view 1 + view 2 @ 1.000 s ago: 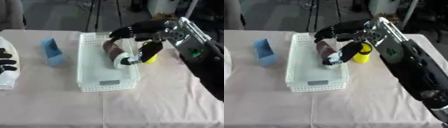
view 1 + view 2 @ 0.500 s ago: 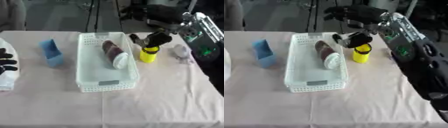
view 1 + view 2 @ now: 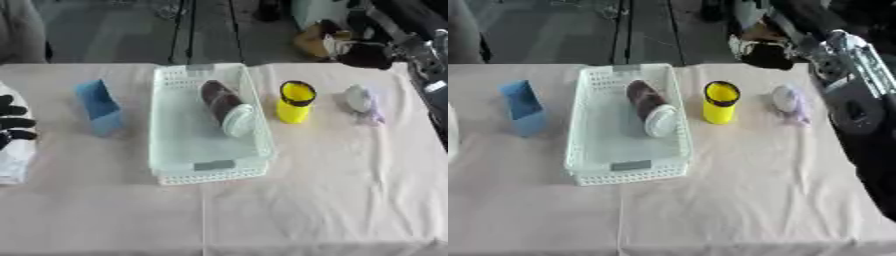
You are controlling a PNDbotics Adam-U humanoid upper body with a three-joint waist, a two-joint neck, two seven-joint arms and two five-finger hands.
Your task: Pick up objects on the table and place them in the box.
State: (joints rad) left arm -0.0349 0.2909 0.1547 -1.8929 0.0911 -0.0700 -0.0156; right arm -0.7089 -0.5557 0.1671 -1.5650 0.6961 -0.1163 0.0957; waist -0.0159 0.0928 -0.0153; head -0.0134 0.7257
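Yellow cup (image 3: 295, 102) upright on table (image 3: 306, 190) just right of box (image 3: 208, 120); light, rigid, we judge; grip mid-wall. Right robot hand (image 3: 363, 54) raised, fingers unreadable; left robot hand (image 3: 13, 122) relaxed

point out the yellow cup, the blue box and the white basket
yellow cup (image 3: 295, 107), left eye view, on its side wall
blue box (image 3: 99, 106), left eye view, on its front face
white basket (image 3: 627, 175), right eye view, on its near wall
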